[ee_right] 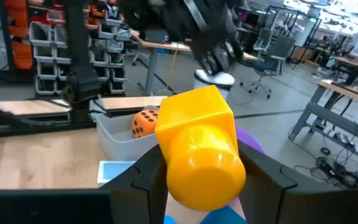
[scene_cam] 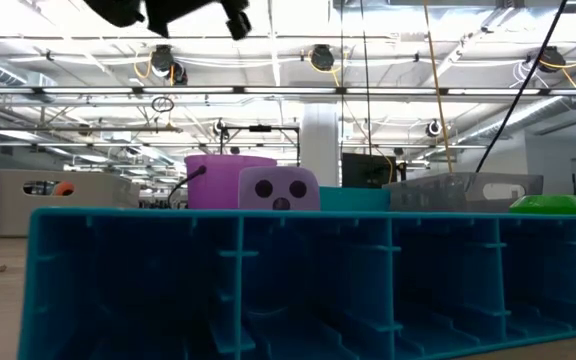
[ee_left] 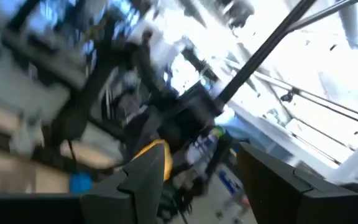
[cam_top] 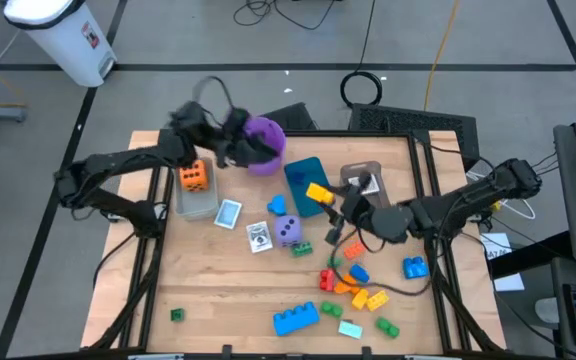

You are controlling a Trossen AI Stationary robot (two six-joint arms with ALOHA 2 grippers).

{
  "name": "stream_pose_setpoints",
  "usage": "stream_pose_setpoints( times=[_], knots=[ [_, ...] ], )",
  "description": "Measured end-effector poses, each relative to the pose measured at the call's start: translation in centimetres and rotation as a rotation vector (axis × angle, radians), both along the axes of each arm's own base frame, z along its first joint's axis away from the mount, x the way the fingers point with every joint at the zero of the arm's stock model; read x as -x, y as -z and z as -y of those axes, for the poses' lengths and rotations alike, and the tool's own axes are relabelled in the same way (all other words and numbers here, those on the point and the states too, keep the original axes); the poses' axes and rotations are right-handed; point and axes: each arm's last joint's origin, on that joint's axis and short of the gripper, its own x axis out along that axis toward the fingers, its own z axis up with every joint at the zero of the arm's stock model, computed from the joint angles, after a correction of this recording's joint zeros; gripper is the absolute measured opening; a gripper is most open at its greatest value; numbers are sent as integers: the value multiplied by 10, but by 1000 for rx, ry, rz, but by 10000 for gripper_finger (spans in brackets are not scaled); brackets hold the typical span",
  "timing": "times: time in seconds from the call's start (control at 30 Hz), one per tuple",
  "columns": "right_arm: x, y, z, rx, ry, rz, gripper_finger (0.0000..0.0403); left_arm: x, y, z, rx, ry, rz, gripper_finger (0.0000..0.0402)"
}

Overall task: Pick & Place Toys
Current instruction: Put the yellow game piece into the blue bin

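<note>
Yellow plastic building brick (ee_right: 197,146) sat clamped between the right gripper (cam_top: 340,215) fingers, studs pointing out toward the wrist camera, held well above the teal plastic bin (cam_top: 302,176) at table centre. Bin lay at roughly 11 o'clock from the gripper, well below it; right arm stretched in high from 3 o'clock. Left gripper (cam_top: 230,140) hung raised at the purple plastic bucket (cam_top: 265,143), 12 o'clock side; its jaws stood apart, apparently empty.

R tool (ee_right: 197,180) gripping, L arm raised.
</note>
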Motion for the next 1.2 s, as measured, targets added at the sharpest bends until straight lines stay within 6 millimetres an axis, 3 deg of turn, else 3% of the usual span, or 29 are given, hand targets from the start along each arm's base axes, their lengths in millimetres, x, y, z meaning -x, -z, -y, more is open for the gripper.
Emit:
stream_pose_setpoints(
  times=[0.3,0.53,0.7,0.8,1.2],
  knots=[
    [-11,-27,55,-73,42,-38,140,72,-56,3,-163,-188,251,209],
    [-21,-34,105,-256,63,-167,141,101,-75,20,-269,-215,348,209],
    [-38,-19,129,-425,29,-256,141,109,-74,27,-301,-220,309,209],
    [-47,1,141,-511,44,-327,141,110,-68,28,-310,-227,239,209],
    [-72,84,192,-709,75,-638,141,85,-32,40,-256,-198,-55,209]
  ],
)
